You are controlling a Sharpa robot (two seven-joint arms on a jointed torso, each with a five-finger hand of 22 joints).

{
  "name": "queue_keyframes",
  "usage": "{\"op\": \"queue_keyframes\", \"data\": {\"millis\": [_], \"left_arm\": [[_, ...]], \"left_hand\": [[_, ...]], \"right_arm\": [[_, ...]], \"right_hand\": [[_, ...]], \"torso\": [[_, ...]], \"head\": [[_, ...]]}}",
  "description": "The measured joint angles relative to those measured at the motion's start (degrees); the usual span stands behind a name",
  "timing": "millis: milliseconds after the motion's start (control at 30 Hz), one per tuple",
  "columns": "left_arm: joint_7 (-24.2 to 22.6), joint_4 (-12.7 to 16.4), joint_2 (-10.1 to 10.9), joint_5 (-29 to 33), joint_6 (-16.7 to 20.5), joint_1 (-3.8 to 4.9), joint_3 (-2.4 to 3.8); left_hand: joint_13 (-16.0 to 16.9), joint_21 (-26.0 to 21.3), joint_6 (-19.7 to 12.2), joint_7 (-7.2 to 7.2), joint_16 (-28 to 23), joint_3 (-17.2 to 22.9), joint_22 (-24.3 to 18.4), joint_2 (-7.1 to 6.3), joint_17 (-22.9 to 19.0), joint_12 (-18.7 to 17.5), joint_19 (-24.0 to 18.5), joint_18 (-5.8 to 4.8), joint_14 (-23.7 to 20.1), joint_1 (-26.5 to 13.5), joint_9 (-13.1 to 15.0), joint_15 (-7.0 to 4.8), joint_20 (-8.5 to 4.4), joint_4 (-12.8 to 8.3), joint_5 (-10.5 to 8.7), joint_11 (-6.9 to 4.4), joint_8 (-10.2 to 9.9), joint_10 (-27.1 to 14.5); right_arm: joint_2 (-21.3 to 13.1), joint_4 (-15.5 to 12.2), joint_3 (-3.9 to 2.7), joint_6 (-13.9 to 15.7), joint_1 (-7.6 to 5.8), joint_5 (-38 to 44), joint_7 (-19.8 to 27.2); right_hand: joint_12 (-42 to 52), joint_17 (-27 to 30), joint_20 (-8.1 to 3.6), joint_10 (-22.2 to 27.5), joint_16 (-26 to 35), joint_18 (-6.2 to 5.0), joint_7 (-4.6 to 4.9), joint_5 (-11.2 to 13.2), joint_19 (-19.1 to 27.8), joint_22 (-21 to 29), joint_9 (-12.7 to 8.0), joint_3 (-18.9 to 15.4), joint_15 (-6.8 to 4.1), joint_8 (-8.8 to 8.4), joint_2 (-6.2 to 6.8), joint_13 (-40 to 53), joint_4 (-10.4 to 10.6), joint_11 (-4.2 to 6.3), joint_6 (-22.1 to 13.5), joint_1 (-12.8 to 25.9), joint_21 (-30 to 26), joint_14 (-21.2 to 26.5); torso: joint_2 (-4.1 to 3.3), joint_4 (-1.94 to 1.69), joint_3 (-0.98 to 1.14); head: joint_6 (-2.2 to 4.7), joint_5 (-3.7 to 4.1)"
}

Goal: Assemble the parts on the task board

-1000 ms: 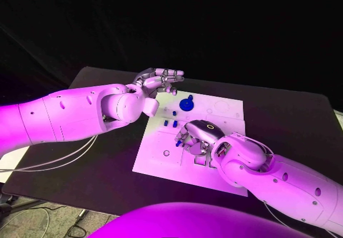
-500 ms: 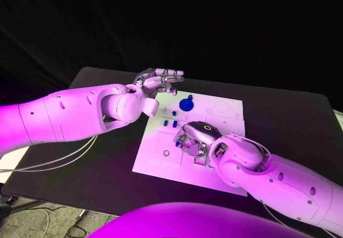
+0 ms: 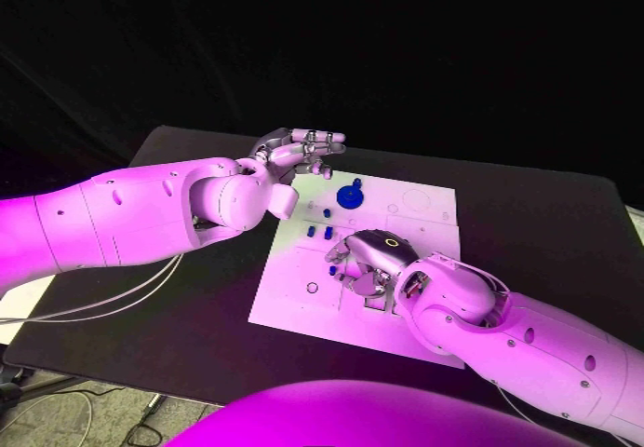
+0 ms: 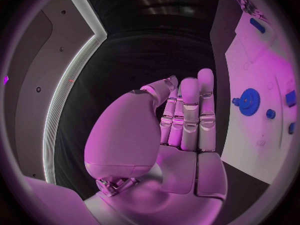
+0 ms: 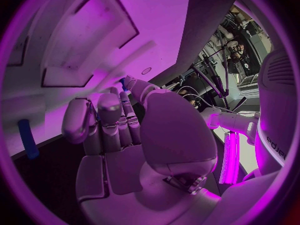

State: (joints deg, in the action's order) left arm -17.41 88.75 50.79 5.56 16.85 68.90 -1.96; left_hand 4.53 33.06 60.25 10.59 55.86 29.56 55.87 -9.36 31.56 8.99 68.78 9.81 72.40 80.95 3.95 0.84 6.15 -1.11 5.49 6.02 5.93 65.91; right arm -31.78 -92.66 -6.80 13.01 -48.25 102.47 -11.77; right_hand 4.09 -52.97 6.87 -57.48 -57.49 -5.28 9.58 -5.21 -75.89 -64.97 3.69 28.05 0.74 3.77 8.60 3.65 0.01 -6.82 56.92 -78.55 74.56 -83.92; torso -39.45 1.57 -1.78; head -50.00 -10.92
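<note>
The white task board (image 3: 298, 300) lies mid-table. On its far half stand a blue gear (image 3: 350, 196) and small blue pegs (image 3: 318, 231). My right hand (image 3: 370, 260) hovers above the board's middle with its fingers curled. A small blue part (image 5: 125, 80) shows between its thumb tip and a fingertip, seen beside the fingers as the blue part (image 3: 334, 270). Another blue peg (image 5: 26, 138) lies on the board near that hand (image 5: 119, 135). My left hand (image 3: 303, 146) hovers above the board's far left corner, fingers straight and holding nothing. The left wrist view shows this hand (image 4: 182, 130) beside the gear (image 4: 249, 101).
Black table (image 3: 161, 317) surrounds the board on all sides. Shallow recesses and small holes (image 3: 313, 288) mark the board's near half. My right forearm (image 3: 523, 340) reaches over the board's near right corner.
My right hand has crept slightly toward the board's left and near side, staying above the surface. The left hand has not moved.
</note>
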Motion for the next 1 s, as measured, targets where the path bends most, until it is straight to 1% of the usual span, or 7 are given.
{"op": "queue_keyframes", "data": {"millis": [133,367,467,567,667,900,1000], "left_arm": [[0.0,0.0,0.0,0.0,0.0,0.0,0.0],[0.1,-0.1,0.3,0.0,-0.1,-0.02,-0.02],[0.1,-0.1,0.5,0.0,-0.1,-0.03,-0.03],[0.2,0.0,0.5,0.0,-0.1,-0.03,-0.04],[0.2,0.0,0.5,0.0,-0.2,-0.04,-0.07],[0.2,0.0,0.5,0.0,-0.3,-0.06,-0.09],[0.2,0.0,0.5,0.0,-0.3,-0.09,-0.11]], "left_hand": [[0.0,0.0,0.0,0.0,0.0,0.0,0.0,0.0,0.0,0.0,0.0,0.0,0.0,0.0,0.0,0.0,0.0,0.0,0.0,0.0,0.0,0.0],[0.0,0.0,0.0,0.0,0.0,0.0,0.0,0.0,0.0,0.0,0.0,0.0,0.0,0.0,0.0,0.01,0.0,0.0,0.0,0.0,0.0,0.0],[0.0,0.0,0.0,0.0,0.0,0.0,0.0,0.0,0.0,0.0,0.0,-0.01,0.0,0.0,0.0,0.01,0.0,0.0,0.0,0.0,0.0,0.0],[0.0,0.0,0.0,0.0,0.0,0.0,0.0,0.0,0.0,0.0,0.0,0.0,0.0,0.0,0.0,0.01,0.0,0.0,0.0,0.0,0.0,0.0],[0.0,0.0,0.0,0.0,0.0,0.0,0.0,0.0,0.0,0.0,0.0,0.0,0.0,0.0,0.0,0.02,0.0,0.0,0.0,0.0,0.0,0.0],[0.0,-0.2,-0.2,-0.19,0.0,-0.2,-0.1,0.0,-0.2,0.0,0.0,0.0,0.0,0.0,0.0,0.03,0.0,0.2,0.0,0.2,0.0,-0.2],[0.0,-0.2,-0.2,-0.19,0.0,-0.2,0.0,0.0,-0.2,0.0,0.0,0.0,0.0,0.0,0.0,0.02,0.0,0.2,0.0,0.2,0.0,-0.2]], "right_arm": [[-2.2,-2.1,-0.23,1.5,0.07,0.0,0.0],[-9.2,-7.7,-3.01,3.8,-0.12,-0.8,-0.1],[-12.1,-8.8,-3.92,4.1,-0.69,-1.3,-0.5],[-14.4,-9.0,-4.5,4.1,-1.5,-1.6,-1.1],[-15.9,-8.3,-4.77,3.9,-2.05,-1.6,-1.8],[-16.8,-6.3,-4.89,2.4,-2.38,-0.8,-3.3],[-16.5,-5.4,-4.9,1.8,-2.42,-0.3,-3.7]], "right_hand": [[1.2,0.3,0.0,-1.2,0.2,0.0,0.1,-0.9,0.0,-0.1,0.2,-0.2,0.0,0.0,0.0,0.2,-0.2,0.36,0.8,0.0,0.0,0.0],[2.2,0.6,0.0,-2.2,0.2,0.0,-0.09,-1.2,0.0,-0.4,0.3,-0.5,0.0,-0.01,-0.22,0.1,-0.5,0.6,1.8,0.2,0.0,0.0],[2.2,0.8,0.0,-2.4,0.2,-0.01,-0.11,-1.2,0.0,-0.4,0.3,-1.4,0.0,-0.01,0.58,0.1,-0.2,0.73,1.8,1.0,0.0,0.0],[2.2,1.1,-0.45,-1.0,0.5,0.0,-1.66,-1.7,-0.2,-0.3,0.1,-3.3,-0.16,-0.01,1.08,0.0,-0.1,1.45,1.0,1.5,0.0,0.1],[2.2,1.5,-1.66,0.0,0.6,-0.01,-2.14,-1.7,-0.2,-0.2,0.1,-5.3,-1.58,-0.01,1.06,0.0,0.0,2.26,0.5,1.5,-0.2,-0.1],[2.2,1.7,-2.06,1.1,0.7,0.0,-2.61,-1.1,-0.2,-0.1,0.1,-7.7,-1.98,-0.01,1.27,0.0,0.4,2.56,0.5,1.2,-0.2,-0.1],[2.2,1.7,-2.06,1.1,0.7,0.0,-2.63,-1.1,-0.2,-0.1,0.1,-7.8,-1.98,-0.01,0.59,0.0,0.2,2.56,0.6,0.6,-0.2,-0.1]], "torso": [[0.03,0.07,0.03],[0.11,0.29,0.06],[0.16,0.5,0.08],[0.22,0.77,0.15],[0.28,1.02,0.18],[0.32,1.2,0.26],[0.35,1.21,0.23]], "head": [[0.0,0.05],[0.32,0.51],[0.59,0.72],[0.89,0.94],[1.19,1.14],[1.51,1.35],[1.57,1.52]]}}
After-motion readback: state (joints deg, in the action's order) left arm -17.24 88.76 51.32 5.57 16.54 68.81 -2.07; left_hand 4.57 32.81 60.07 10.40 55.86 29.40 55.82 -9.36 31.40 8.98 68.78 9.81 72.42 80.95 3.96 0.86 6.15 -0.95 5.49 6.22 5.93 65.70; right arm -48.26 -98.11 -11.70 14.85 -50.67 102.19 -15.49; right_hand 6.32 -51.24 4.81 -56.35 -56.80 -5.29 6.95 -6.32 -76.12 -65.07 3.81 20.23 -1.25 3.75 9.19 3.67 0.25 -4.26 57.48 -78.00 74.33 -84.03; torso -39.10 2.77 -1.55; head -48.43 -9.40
